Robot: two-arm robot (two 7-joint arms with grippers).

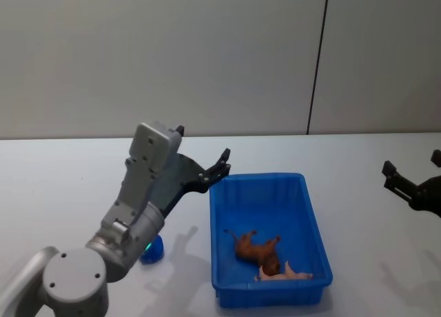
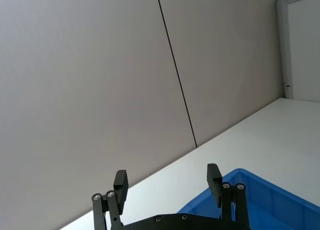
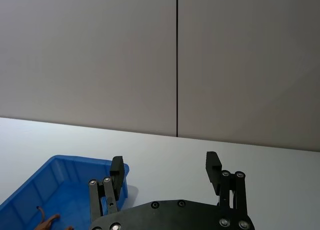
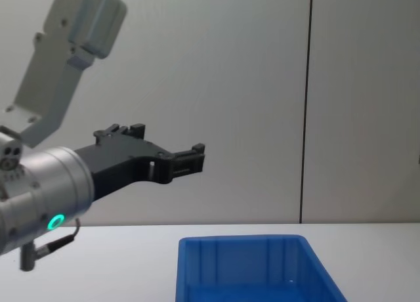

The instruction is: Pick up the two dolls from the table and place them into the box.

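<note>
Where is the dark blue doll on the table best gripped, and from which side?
The dark blue doll sits left of the box, half hidden by the left arm. Probably grip across its rounded top, with the left gripper coming straight down.

left arm (image 4: 46,184): silver-grey casings, green ring light (image 4: 55,221) | left pincer (image 2: 167,176): black, silver screws (image 2: 226,186) | right pincer (image 3: 165,164): black, silver screws

Bright blue box (image 1: 258,177). Inside, brown-orange doll (image 1: 256,247), pale pink piece (image 1: 289,274) beside. Outside, dark blue doll (image 1: 154,248). White surface (image 1: 62,186). Black left hand (image 1: 203,142), black right hand (image 1: 411,162).
</note>
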